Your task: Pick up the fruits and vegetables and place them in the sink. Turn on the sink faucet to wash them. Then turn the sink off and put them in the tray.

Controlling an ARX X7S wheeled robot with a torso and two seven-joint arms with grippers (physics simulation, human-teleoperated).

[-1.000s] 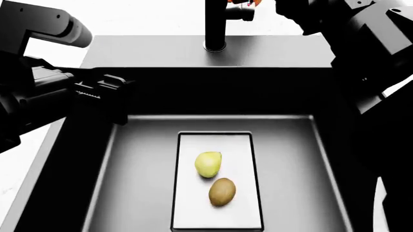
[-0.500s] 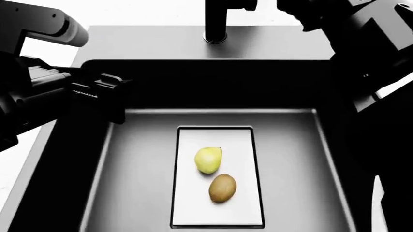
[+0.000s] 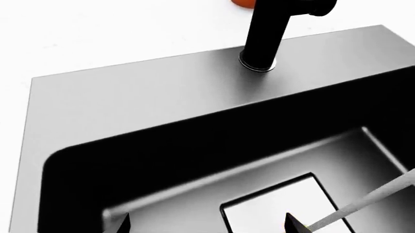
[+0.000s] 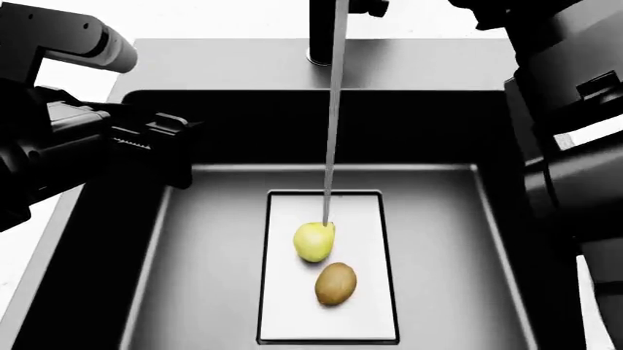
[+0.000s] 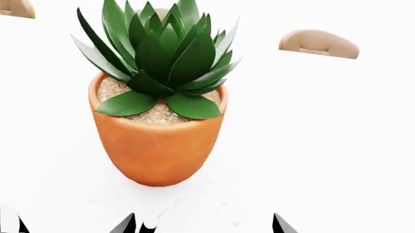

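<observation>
Two pieces of produce are lying on the pale drain plate (image 4: 292,321) in the large matte black sink (image 4: 443,240): one smooth yellow-green pear (image 4: 314,242) and one dull brown oval kiwi (image 4: 335,284), just beside each other. One thin grey water stream (image 4: 332,131) is falling from the tall black faucet (image 4: 324,33) onto the pear. The black left gripper (image 4: 165,146) is hovering over the basin's left wall, fingers spread. An orange plant pot (image 5: 155,141) is standing before the right gripper (image 5: 201,225), whose finger state I cannot tell.
</observation>
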